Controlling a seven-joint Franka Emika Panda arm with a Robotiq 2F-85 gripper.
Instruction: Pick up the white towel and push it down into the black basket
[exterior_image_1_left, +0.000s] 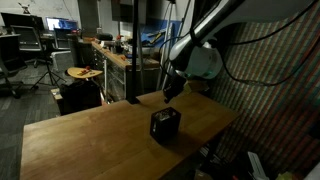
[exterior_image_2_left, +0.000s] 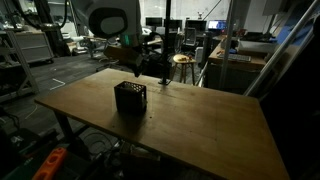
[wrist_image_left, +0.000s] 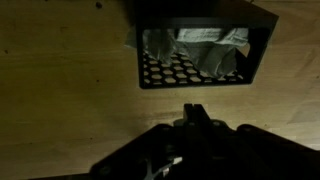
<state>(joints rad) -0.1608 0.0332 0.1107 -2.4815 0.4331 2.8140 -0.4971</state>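
The black mesh basket (exterior_image_1_left: 165, 125) stands on the wooden table, also in an exterior view (exterior_image_2_left: 130, 97). In the wrist view the basket (wrist_image_left: 190, 75) shows a perforated floor, and the white towel (wrist_image_left: 205, 45) lies crumpled inside it. My gripper (exterior_image_1_left: 167, 97) hangs above and just behind the basket, apart from it, and shows in an exterior view (exterior_image_2_left: 163, 82). In the wrist view its fingers (wrist_image_left: 194, 110) are pressed together with nothing between them.
The wooden table (exterior_image_1_left: 100, 140) has its near edge and corners away from the basket. A black post (exterior_image_1_left: 133, 60) stands at the table's back edge. A round stool (exterior_image_1_left: 84, 73) and cluttered benches lie beyond.
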